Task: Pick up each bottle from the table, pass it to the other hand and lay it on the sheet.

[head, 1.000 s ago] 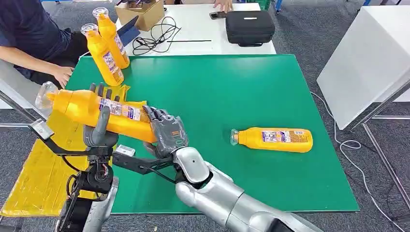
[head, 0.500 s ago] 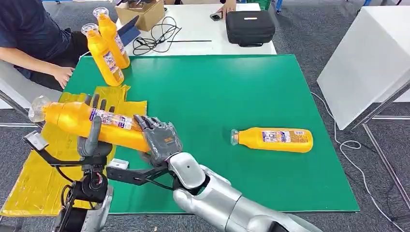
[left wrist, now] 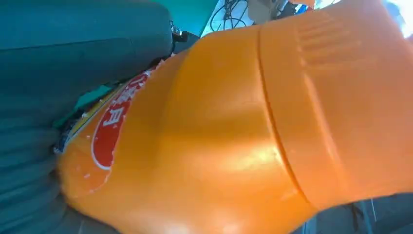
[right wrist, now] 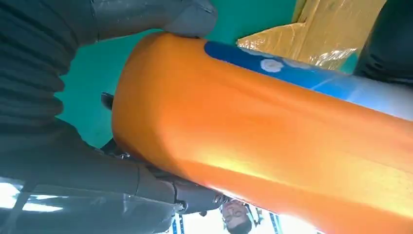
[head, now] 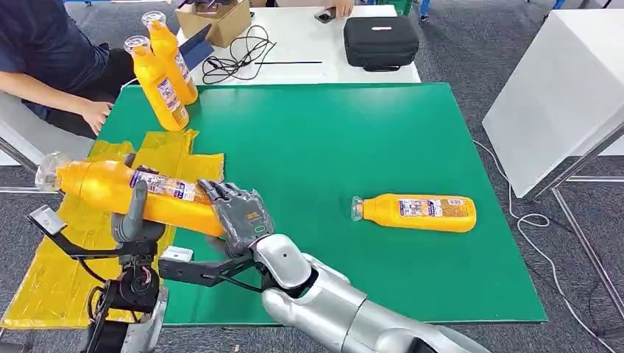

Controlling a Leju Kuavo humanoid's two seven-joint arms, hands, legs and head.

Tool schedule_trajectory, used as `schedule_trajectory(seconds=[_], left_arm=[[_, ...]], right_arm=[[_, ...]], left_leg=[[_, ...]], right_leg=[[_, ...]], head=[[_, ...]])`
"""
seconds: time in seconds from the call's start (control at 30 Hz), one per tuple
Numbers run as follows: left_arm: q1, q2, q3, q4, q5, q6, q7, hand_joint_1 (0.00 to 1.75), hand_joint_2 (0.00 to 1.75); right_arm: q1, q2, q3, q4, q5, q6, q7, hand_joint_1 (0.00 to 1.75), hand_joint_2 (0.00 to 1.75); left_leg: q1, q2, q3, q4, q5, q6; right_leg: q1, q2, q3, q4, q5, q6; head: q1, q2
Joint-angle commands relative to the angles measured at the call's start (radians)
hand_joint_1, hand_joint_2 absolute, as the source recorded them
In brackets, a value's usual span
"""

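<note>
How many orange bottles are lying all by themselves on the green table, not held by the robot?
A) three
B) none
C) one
C: one bottle lies on its side on the green table, apart from both hands; another is held by the robot, and two more lean at the far left corner.

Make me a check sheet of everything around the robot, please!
Surface: green table, with a crinkled yellow sheet at its left edge.
Job's things: held bottle lying sideways above the sheet; lying bottle on the green; two standing bottles at the far left corner.
Clutter: nothing seen on the green table.
Hands: left hand grips the held bottle's middle; right hand grips its base end.
Cables: black cable on the white table behind; white cable on the floor.
Surroundings: black case, cardboard box, seated person, white panel.
</note>
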Motion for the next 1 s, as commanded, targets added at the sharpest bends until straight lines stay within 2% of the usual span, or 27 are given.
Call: schedule_trajectory(seconds=[0.03,0.1,0.17,0.2,0.27,0.3,0.37,0.5,0.57,0.63,0.67,0.73,0.77,0.87,0.93,1.0], left_arm=[[-0.086,0.015,0.043,0.013,0.000,-0.001,0.003,1.75,1.75],[-0.086,0.015,0.043,0.013,0.000,-0.001,0.003,1.75,1.75],[-0.086,0.015,0.043,0.013,0.000,-0.001,0.003,1.75,1.75],[-0.082,0.015,0.046,0.009,0.000,-0.002,0.002,1.75,1.75],[-0.073,0.018,0.061,0.000,-0.002,-0.004,-0.004,1.75,1.75],[-0.061,0.018,0.080,-0.012,-0.016,-0.005,-0.016,1.75,1.75],[-0.040,0.014,0.120,-0.033,-0.022,-0.009,-0.015,1.75,1.75],[-0.066,0.020,0.184,-0.023,0.009,-0.038,0.013,1.75,1.75],[-0.059,0.029,0.201,-0.036,-0.081,-0.031,-0.035,1.75,1.75],[-0.064,0.025,0.214,-0.044,-0.116,-0.024,-0.049,1.75,1.75],[-0.064,0.025,0.214,-0.044,-0.116,-0.024,-0.049,1.75,1.75],[-0.077,0.037,0.213,-0.039,-0.234,0.030,-0.085,1.75,1.75],[-0.094,0.048,0.219,-0.033,-0.402,0.126,-0.150,1.75,1.75],[-0.114,0.090,0.222,0.006,-0.546,0.219,-0.179,1.75,1.75],[-0.116,0.117,0.191,0.059,-0.852,0.425,-0.235,1.75,1.75],[-0.099,0.129,0.166,0.128,-0.966,0.518,-0.259,1.75,1.75]], right_arm=[[0.014,-0.021,0.074,0.097,-0.017,0.010,-0.057,1.75,1.75],[0.014,-0.021,0.074,0.097,-0.017,0.010,-0.057,1.75,1.75],[0.014,-0.021,0.074,0.097,-0.017,0.010,-0.057,1.75,1.75],[0.019,-0.021,0.052,0.103,-0.033,0.007,-0.049,1.75,1.75],[0.012,-0.021,-0.037,0.145,-0.090,0.013,-0.106,0.00,1.75],[0.003,-0.021,-0.128,0.179,-0.096,0.007,-0.134,0.00,0.00],[-0.004,-0.061,-0.254,0.141,-0.038,-0.005,-0.165,0.00,0.00],[-0.019,-0.139,-0.499,0.038,0.069,0.025,-0.134,0.00,0.00],[0.057,-0.178,-0.665,-0.091,0.121,0.042,-0.176,0.00,0.00],[0.115,-0.193,-0.750,-0.188,0.169,0.099,-0.208,0.00,0.00],[0.118,-0.192,-0.752,-0.191,0.172,0.100,-0.209,0.00,0.00],[0.166,-0.200,-0.811,-0.277,0.181,0.086,-0.223,0.00,0.00],[0.201,-0.231,-0.836,-0.360,0.166,0.082,-0.246,0.00,0.00],[0.255,-0.296,-0.876,-0.504,0.074,0.100,-0.296,0.00,0.00],[0.316,-0.352,-0.885,-0.590,0.012,0.108,-0.330,0.00,0.00],[0.382,-0.404,-0.893,-0.632,-0.056,0.097,-0.373,0.00,0.00]], left_leg=[[0.001,-0.003,0.005,-0.001,-0.001,0.000],[0.000,-0.002,0.002,-0.001,0.000,0.000],[0.001,-0.003,0.007,-0.001,-0.002,0.000],[0.000,-0.002,0.002,-0.001,0.000,0.000],[0.001,-0.003,0.006,-0.001,-0.002,0.000],[0.000,-0.002,0.002,-0.001,0.000,0.000],[0.000,-0.003,0.002,-0.001,0.000,0.000],[0.001,-0.004,0.001,0.001,-0.001,0.001],[0.000,-0.006,0.000,0.001,0.001,0.001],[0.001,-0.006,0.001,0.001,0.000,0.001],[0.000,-0.006,0.000,0.000,0.001,0.001],[0.000,-0.005,0.001,0.001,0.000,0.001],[0.000,-0.007,0.003,0.001,-0.001,0.001],[0.000,-0.010,0.002,0.001,-0.001,0.000],[0.000,-0.008,0.001,0.000,0.001,0.000],[0.000,-0.011,0.005,-0.001,0.000,0.001]], right_leg=[[0.001,-0.004,0.007,-0.003,-0.001,0.002],[0.000,-0.003,0.003,-0.002,-0.001,0.001],[0.001,-0.005,0.009,-0.003,-0.002,0.002],[0.000,-0.003,0.003,-0.002,0.000,0.001],[0.001,-0.005,0.009,-0.003,-0.002,0.002],[0.000,-0.003,0.003,-0.002,0.000,0.001],[0.000,-0.003,0.003,-0.001,0.000,0.001],[0.001,-0.005,0.004,0.000,-0.001,0.002],[0.000,-0.006,0.003,-0.001,-0.001,0.002],[0.001,-0.007,0.004,-0.001,-0.001,0.002],[0.000,-0.006,0.003,-0.001,0.000,0.002],[0.000,-0.005,0.003,-0.001,0.000,0.002],[0.000,-0.008,0.007,-0.001,-0.002,0.003],[0.001,-0.011,0.006,-0.002,-0.002,0.002],[0.000,-0.009,0.004,-0.002,-0.001,0.002],[0.000,-0.012,0.010,-0.004,-0.002,0.003]], head=[[0.000,0.000],[0.000,0.000],[0.000,0.000],[0.000,0.000],[0.000,0.000],[0.000,0.000],[0.000,0.000],[0.000,0.000],[0.000,0.000],[0.000,0.000],[0.000,0.000],[0.000,0.000],[0.000,0.000],[0.000,0.000],[0.000,0.000],[0.000,0.000]])
